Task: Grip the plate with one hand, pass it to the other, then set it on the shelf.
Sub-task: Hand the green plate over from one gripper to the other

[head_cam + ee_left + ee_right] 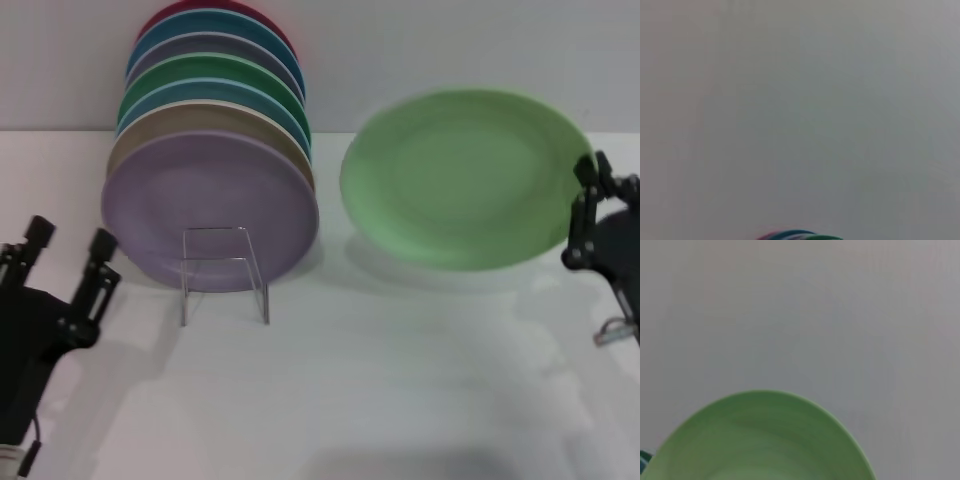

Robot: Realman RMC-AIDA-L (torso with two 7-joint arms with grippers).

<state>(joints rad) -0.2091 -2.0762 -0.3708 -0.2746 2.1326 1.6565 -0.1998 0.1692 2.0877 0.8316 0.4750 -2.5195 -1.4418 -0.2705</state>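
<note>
Table: a white surface is being viewed from the head camera; all items are being carried on or above it.
Plate stack: a row of upright plates is being held on edge at the robot's left, leaning against one another. From back to front, red, blue, grey-lilac, dark green, teal and tan plates are being shown, with a lilac plate at the front. The coloured rims are being caught at the edge of the left wrist view.
Plate: the pale mint-green plate is being held at the robot's right, tilted so that its face is turned toward the camera, with a shadow being cast on the table beneath it. It is being kept well apart from the stack. Its rim is being shown filling the near part of the right wrist view.
Shelf: the metal wire rack is being seen in front of the lilac plate; whether the stack is being carried in it cannot be told.
Right gripper: the fingers are being pinched on the right edge of the plate.
Left gripper: it is being held low at the left, beside the stack, with its fingers spread and nothing between them.
</note>
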